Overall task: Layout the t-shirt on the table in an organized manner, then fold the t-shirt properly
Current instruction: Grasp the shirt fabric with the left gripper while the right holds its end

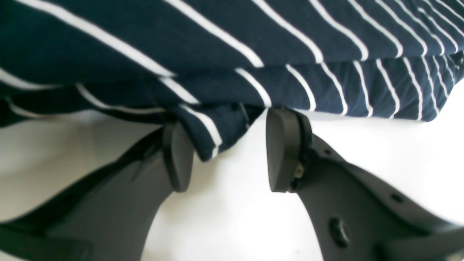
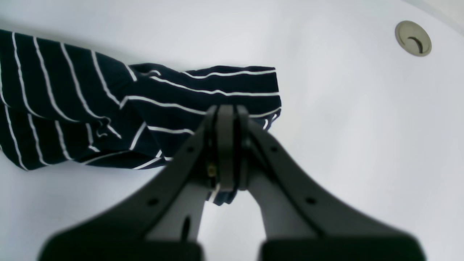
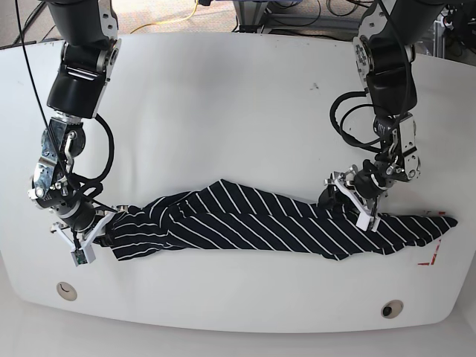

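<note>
Table (white) under t-shirt

Base view high overhead, facing down; wrist views close, low (shared: t-shirt)

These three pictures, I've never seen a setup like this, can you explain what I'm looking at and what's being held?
This is a robot with two arms working over a white table. The wide picture looks down from above; the other two come from small cameras mounted at each arm's wrist, looking along its pincer. A dark striped t-shirt lies stretched in a rumpled band across the table. The right pincer, on the left in the wide picture, is shut on one end of the t-shirt. The left pincer stands open at the shirt's edge near the other end, with a fold of cloth between its fingers, not gripped. Round fittings sit near the table's front edge.
</note>
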